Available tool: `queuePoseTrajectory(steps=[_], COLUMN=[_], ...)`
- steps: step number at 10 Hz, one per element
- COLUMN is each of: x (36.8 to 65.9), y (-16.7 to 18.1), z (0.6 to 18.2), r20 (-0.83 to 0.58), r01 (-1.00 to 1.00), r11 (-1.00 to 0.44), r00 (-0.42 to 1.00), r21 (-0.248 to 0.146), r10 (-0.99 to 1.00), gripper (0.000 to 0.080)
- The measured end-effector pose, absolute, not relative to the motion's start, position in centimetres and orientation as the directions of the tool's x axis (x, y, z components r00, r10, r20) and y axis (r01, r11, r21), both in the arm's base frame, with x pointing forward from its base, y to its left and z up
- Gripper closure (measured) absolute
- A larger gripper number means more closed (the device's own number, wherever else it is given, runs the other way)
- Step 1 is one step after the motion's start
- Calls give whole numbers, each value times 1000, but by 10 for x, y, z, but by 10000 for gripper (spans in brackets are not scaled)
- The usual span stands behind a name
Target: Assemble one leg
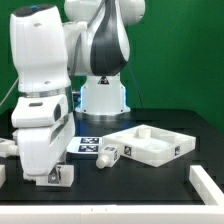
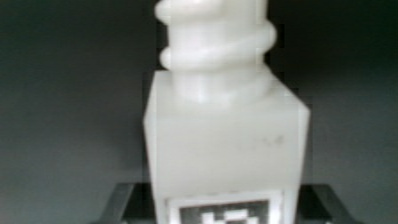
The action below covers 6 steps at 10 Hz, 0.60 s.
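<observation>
In the wrist view a white leg [image 2: 222,130] fills the frame, its narrower threaded stub end pointing away from the camera. A black-and-white tag sits on the end nearest my jaws. My gripper [image 2: 217,205] is shut on this leg, with a dark finger [image 2: 128,200] on each side. In the exterior view my gripper [image 1: 55,176] is low over the black table at the view's left, with the tagged leg [image 1: 63,175] showing between the fingers. A second leg [image 1: 108,152] lies loose on the table near the middle.
A large white square tray-shaped part [image 1: 150,143] with a raised rim lies at the exterior view's right of centre. The marker board [image 1: 88,146] lies in front of the robot base. A white block [image 1: 210,183] stands at the front right edge.
</observation>
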<state>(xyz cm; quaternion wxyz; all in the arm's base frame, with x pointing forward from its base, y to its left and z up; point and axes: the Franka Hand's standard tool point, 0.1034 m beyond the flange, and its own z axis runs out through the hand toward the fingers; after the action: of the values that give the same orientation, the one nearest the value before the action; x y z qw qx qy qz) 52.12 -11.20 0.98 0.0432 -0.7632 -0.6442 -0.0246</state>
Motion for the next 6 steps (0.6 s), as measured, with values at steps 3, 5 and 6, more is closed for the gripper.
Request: queuePoseTrajectory(steps=[3,5,6], x=[521,507,498], y=[-109,-88,-75], z=[12,35,46], r20=[91,76,67], r01=[978,940,919], r11=[-204,-338,-392], r00=[207,341,395], r21=[-36,-44,-48], r10=[974,937,916], gripper=[518,434,251])
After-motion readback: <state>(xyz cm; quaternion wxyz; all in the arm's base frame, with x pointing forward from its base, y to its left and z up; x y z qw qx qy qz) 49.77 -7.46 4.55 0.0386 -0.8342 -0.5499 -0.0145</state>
